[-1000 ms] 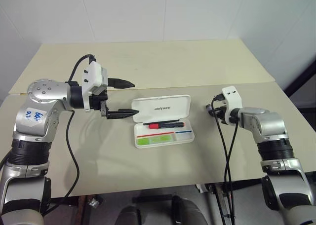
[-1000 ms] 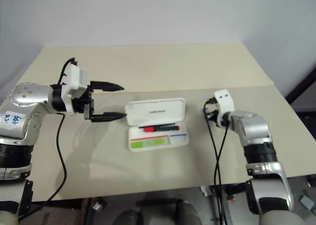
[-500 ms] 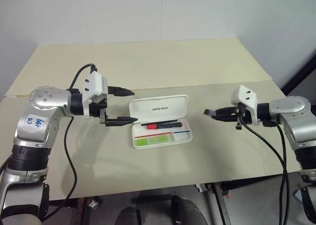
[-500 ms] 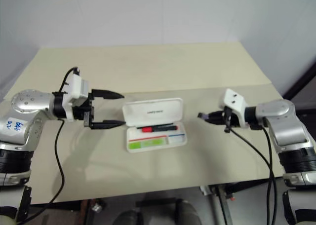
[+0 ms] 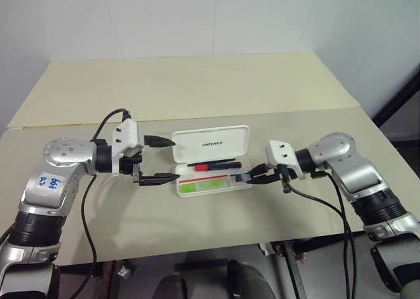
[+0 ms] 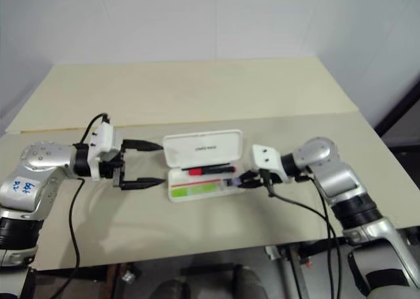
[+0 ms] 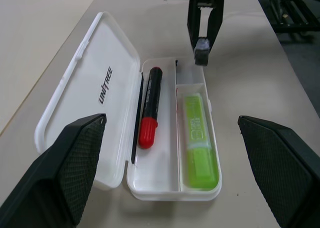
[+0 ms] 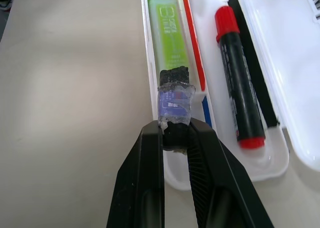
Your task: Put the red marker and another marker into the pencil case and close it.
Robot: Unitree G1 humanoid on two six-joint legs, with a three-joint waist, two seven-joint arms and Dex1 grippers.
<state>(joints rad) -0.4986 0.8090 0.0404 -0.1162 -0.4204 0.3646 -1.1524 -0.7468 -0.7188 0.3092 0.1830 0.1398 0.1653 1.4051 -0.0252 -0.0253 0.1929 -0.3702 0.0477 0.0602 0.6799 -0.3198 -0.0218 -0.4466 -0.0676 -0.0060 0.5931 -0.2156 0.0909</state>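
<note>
The white pencil case (image 5: 244,159) lies open in the middle of the table, lid (image 5: 210,142) folded back. Inside it, the red marker (image 5: 214,166) lies in the rear slot. The green marker (image 5: 205,185) lies in the front slot. My left gripper (image 5: 176,159) is open, just off the case's left end, fingers level and pointing at it. My right gripper (image 8: 175,130) is shut on a small black piece wrapped in bluish tape (image 8: 173,99). That piece hovers over the right end of the case, right by the green marker (image 8: 168,25).
The case rests on the near beige table (image 5: 197,220). A second table (image 5: 197,82) adjoins it behind, with a seam between them. Black cables hang from both wrists. A white wall stands behind, and a dark gap opens at the right.
My right gripper has swung in from the right and turned, so its tip is now at the case's right end. My left gripper has sunk a little beside the case.
</note>
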